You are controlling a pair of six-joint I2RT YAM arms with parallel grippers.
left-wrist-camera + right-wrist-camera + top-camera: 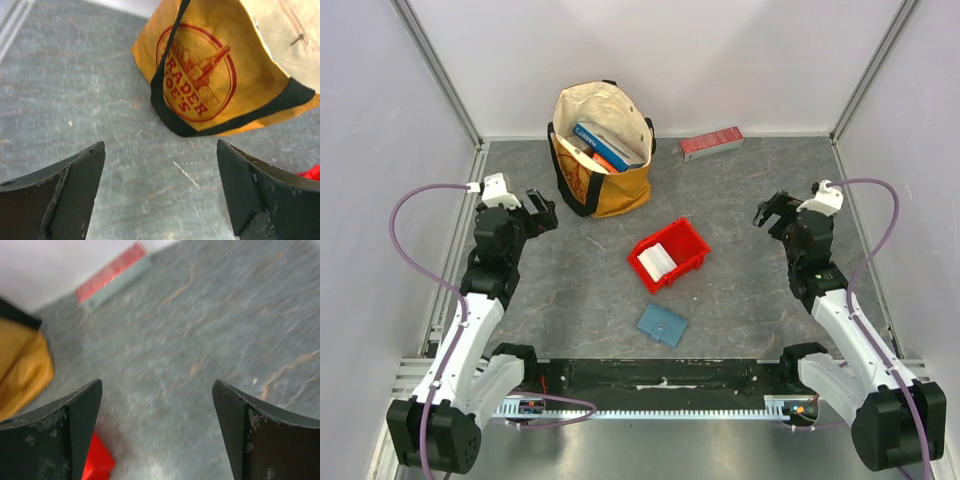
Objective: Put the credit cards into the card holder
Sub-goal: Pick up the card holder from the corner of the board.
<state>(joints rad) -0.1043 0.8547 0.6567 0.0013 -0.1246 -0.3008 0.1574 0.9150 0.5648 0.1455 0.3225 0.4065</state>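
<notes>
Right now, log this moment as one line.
left gripper: open, empty | right gripper: open, empty | credit cards: in red bin | card holder: closed, on table

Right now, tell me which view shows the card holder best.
The top external view: the teal card holder lies whole and unobstructed on the table, just near the red bin. Neither wrist view shows it at all.

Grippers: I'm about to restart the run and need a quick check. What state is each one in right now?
Left gripper: open, holding nothing.
Right gripper: open, holding nothing.
</notes>
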